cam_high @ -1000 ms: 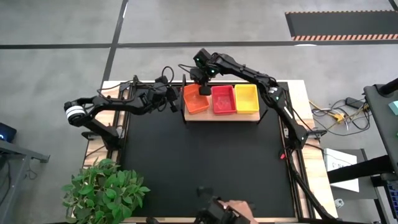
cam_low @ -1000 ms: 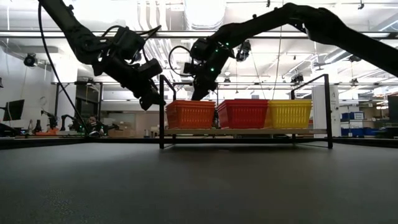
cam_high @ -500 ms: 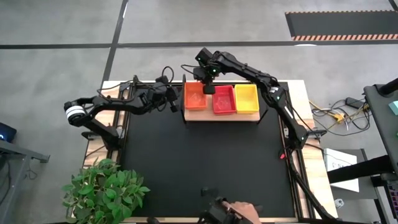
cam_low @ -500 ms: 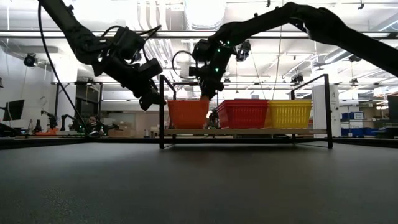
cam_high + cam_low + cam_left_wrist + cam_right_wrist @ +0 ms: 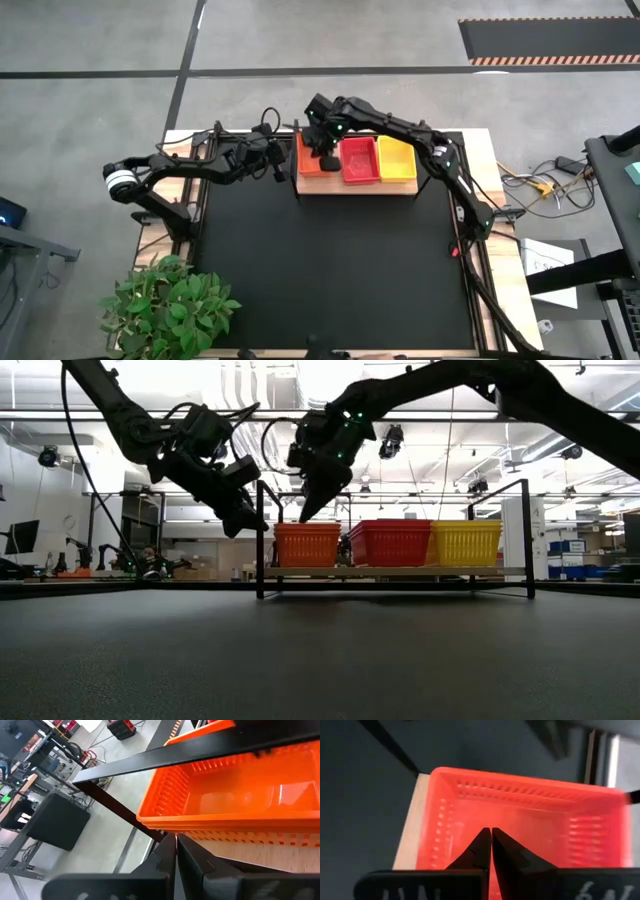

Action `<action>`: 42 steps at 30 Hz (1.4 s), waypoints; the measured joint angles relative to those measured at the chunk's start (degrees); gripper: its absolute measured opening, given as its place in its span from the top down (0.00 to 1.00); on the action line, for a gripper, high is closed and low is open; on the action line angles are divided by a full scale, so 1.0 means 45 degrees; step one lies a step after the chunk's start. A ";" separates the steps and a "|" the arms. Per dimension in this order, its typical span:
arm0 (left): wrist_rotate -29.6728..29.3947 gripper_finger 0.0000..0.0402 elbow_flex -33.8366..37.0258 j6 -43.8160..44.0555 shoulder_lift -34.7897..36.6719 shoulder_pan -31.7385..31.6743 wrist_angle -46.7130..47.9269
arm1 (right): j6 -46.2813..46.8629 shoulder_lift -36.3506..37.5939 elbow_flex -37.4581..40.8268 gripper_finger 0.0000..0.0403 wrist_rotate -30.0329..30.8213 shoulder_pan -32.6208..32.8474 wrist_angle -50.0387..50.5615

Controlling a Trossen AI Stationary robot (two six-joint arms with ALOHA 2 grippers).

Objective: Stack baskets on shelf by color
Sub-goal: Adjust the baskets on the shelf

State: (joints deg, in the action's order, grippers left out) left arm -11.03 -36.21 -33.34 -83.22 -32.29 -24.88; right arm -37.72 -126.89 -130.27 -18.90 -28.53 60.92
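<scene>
High view: the shelf (image 5: 356,187) sat at the far edge of the black mat (image 5: 330,270), carrying three stacks of baskets side by side, the orange stack (image 5: 307,157) at its left end, the red-pink stack (image 5: 359,160) in the middle and the yellow stack (image 5: 397,158) at its right end. The right gripper (image 5: 327,162) hung over the orange stack, fingers pressed together and holding nothing, while the left gripper (image 5: 281,166) waited just beside the shelf's left end, likewise closed and empty. A potted plant (image 5: 170,304) stood at the table's near left corner. Low view: the three stacks stood in a row on the wooden board between the black uprights, red-pink (image 5: 390,542) and yellow (image 5: 465,542) touching one another, orange a small gap away from red-pink; the right gripper (image 5: 306,512) pointed down just above the orange stack's rim, and the left gripper (image 5: 254,522) hovered at the shelf's left upright, clear of the baskets. Left wrist view: the closed fingers (image 5: 165,855) pointed at the orange stack (image 5: 235,800) behind a black upright bar. Right wrist view: the shut fingers (image 5: 481,847) hung above the open orange basket (image 5: 530,827) without touching it.
</scene>
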 joint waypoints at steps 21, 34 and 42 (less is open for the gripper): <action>-0.0015 1.00 -0.0005 0.0015 0.0340 0.0010 0.0073 | 0.1046 0.0146 0.0969 0.98 0.0241 0.1418 0.0784; -0.0039 1.00 -0.0015 0.0679 0.0979 0.0337 0.0670 | 0.0854 0.0442 0.0976 0.98 0.1186 0.1633 0.0740; -0.0048 1.00 -0.0010 0.2565 0.2596 0.1147 0.2349 | 0.1256 0.2149 0.1057 0.98 0.1658 0.1894 0.2635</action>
State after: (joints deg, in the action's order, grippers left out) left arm -11.24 -36.25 -21.80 -71.54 -27.13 -14.31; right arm -32.07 -117.22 -125.51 -11.44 -20.01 72.78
